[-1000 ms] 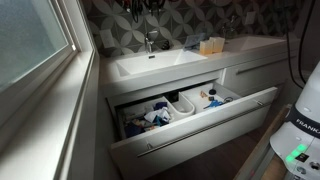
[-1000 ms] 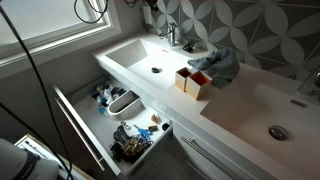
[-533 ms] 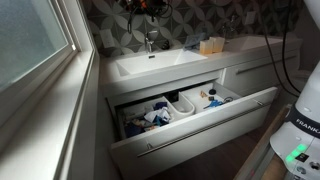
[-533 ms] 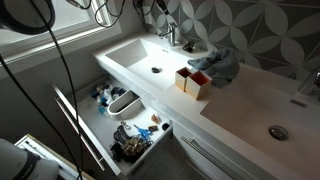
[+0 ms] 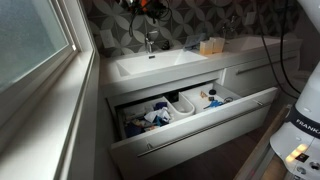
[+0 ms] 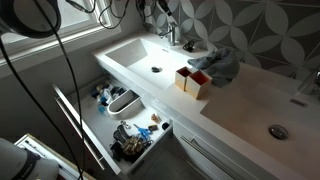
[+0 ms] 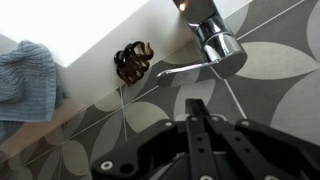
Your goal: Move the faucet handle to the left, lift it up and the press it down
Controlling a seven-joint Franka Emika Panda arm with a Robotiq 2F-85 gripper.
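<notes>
- Gripper (image 7: 197, 108) hangs above the faucet (image 5: 150, 40), clear of it. In the wrist view I see the fingers (image 7: 190, 125) pressed together, nothing between them.
- Faucet handle (image 7: 188, 69): thin chrome lever on the faucet top, at the far edge of the white basin (image 5: 150, 68), against the tiled wall. Nothing touching it.
- Blue cloth (image 6: 222, 62) on the bench just right of the faucet.
- Drawer (image 5: 190, 125) under the basin stands open, full of clutter.
</notes>
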